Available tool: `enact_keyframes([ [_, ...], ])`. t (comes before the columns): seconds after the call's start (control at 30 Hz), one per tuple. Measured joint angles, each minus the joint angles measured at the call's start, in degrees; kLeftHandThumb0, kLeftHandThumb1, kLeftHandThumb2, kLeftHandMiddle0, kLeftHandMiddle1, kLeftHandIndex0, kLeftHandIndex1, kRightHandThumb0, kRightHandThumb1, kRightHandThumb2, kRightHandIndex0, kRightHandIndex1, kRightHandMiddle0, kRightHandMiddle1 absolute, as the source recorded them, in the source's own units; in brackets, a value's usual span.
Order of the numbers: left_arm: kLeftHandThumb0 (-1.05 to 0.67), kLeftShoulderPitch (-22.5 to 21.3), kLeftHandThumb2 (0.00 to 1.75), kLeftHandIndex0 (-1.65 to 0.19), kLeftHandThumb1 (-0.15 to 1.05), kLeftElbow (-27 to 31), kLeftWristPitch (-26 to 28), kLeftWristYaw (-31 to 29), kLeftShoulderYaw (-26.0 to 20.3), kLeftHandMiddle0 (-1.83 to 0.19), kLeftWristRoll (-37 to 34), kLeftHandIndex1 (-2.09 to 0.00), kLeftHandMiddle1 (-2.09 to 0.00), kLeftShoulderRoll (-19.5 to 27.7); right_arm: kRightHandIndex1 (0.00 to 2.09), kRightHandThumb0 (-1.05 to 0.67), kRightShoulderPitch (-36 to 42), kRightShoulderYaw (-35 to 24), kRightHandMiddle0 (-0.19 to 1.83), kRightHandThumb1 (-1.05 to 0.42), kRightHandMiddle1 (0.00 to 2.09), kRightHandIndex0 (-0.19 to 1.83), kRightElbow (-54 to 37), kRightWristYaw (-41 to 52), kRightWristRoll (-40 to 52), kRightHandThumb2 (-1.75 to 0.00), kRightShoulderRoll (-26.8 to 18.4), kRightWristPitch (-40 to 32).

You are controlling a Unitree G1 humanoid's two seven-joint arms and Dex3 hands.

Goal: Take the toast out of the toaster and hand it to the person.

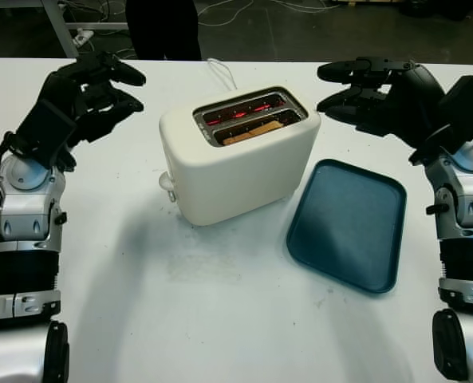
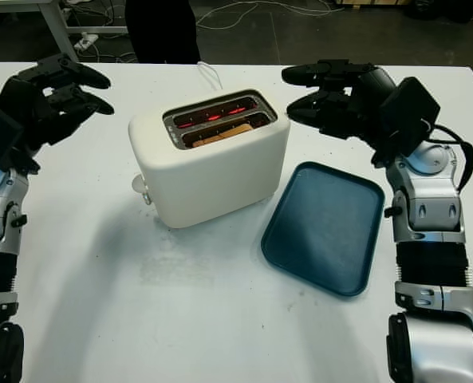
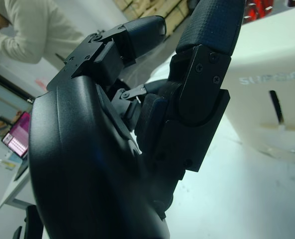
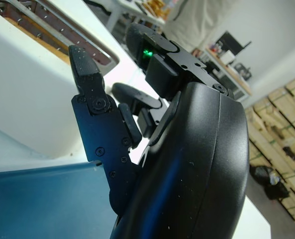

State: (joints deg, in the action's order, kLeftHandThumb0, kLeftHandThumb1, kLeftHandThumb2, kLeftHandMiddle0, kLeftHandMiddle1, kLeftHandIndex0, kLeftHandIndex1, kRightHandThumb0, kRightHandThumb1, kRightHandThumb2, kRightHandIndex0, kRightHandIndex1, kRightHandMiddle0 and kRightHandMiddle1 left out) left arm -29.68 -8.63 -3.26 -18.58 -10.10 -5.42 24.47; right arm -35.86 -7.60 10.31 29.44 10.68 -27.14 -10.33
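Toast (image 1: pixel 252 132) sits in the toaster (image 1: pixel 236 155) on the worktop (image 1: pixel 220 303). Left hand (image 1: pixel 100 88) and right hand (image 1: pixel 364 92) flank it — both wide, holding nothing.

Toaster (image 1: pixel 240 155) stands mid-table, slots open from above. Bare table (image 1: pixel 220 303) on every side but the right. Left hand (image 1: pixel 100 88) and right hand (image 1: pixel 364 92) flank it, both open, well apart. Blue tray (image 1: pixel 348 223) lies just beside toaster's right base.

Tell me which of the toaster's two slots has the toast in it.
The slot nearer the robot holds the toast, its brown top edge showing. The far slot of the toaster shows just glowing red elements.
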Motion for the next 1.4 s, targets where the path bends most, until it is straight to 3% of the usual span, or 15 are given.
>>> enact_keyframes([
  [0.27,-1.05,0.88,0.08,-0.49,0.92,1.53,1.25,1.14,0.27,-0.54,1.11,-1.18,-1.25,-0.01,0.91,-0.37,0.0,-0.02,0.82,-0.78,0.11,0.54,-1.36,-0.21,-0.13,-0.01,0.01,-0.22],
  [0.47,-1.05,1.06,0.08,-0.47,0.92,1.53,1.34,1.87,0.29,-0.53,1.21,-1.21,-1.26,-0.01,0.91,-0.29,-0.06,0.08,0.8,-0.78,0.11,0.54,-1.52,-0.14,-0.2,0.0,0.03,-0.5],
  [0.67,-1.05,3.73,0.06,-0.49,0.92,2.86,0.95,1.8,-0.73,-0.53,-1.41,-1.09,-1.15,-1.48,0.91,-0.34,-0.11,0.21,0.8,-0.79,0.12,0.53,-2.25,-0.49,-0.25,-0.01,0.05,-1.18],
  [1.0,-1.05,8.56,0.01,-0.57,0.92,10.03,2.97,0.99,-2.36,-0.59,-3.93,-0.96,-1.05,-1.9,0.9,-0.15,1.31,-1.87,0.72,-0.84,0.09,0.43,-4.17,-0.53,1.34,-0.02,0.0,-1.18],
  [1.4,-1.05,8.52,0.0,-0.73,0.9,6.53,0.45,-2.25,-2.94,-0.74,-6.45,-0.67,-0.78,-2.08,0.8,-0.03,6.34,-4.08,0.61,-0.92,0.03,0.33,-6.98,-3.18,2.94,-0.1,-0.34,-5.83],
])
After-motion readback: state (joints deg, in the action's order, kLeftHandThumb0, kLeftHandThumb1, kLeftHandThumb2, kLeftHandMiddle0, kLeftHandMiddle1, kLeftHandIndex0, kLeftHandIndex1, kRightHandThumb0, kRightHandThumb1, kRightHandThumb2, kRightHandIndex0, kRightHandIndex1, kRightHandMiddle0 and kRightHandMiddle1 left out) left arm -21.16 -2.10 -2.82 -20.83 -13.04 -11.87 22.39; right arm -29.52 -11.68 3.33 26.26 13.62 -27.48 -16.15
